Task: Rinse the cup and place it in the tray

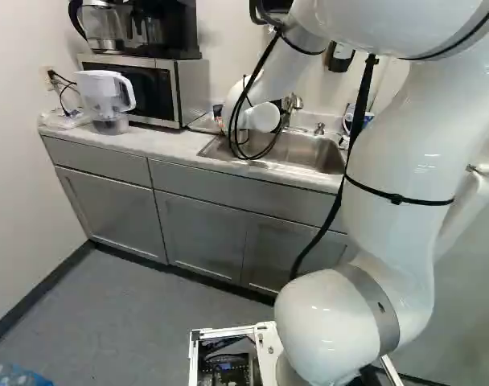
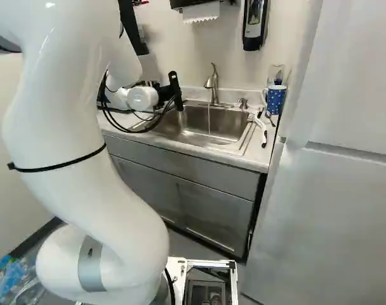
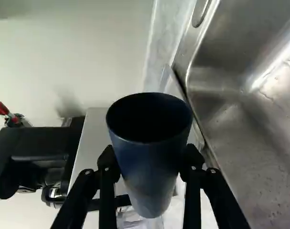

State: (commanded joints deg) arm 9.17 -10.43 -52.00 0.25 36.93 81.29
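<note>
Grey cabinets (image 1: 200, 229) stretch along the wall in the left base view, carrying a pale countertop (image 1: 166, 145) above a grey floor (image 1: 148, 310). At your left-hand end of that counter stands a white water pitcher (image 1: 106, 100), just beside a steel-sided microwave (image 1: 188, 87) with a black coffee maker (image 1: 170, 32) on top. Your white arm (image 1: 393, 161) fills much of the right side, and its far end reaches toward the sink (image 1: 297, 151). A bit of clear blue plastic (image 1: 15, 375) shows at the lower left corner. Turn to the right base view and you see the black gripper (image 2: 175, 92) over the left part of the sink, with a thin stream of water (image 2: 209, 121) falling from the metal faucet (image 2: 214, 82). Beyond the basin's right side, a blue dotted mug (image 2: 275, 100) and a white-and-black utensil (image 2: 261, 129) sit on the counter, near a tall pale panel (image 2: 332, 190). Up on the wall you have a soap dispenser (image 2: 254, 24) and a paper towel (image 2: 200, 12). Your wrist view shows the dark blue cup (image 3: 152, 162) clamped between the two fingers, its open rim facing the camera; the steel basin lies to one side of it.
</note>
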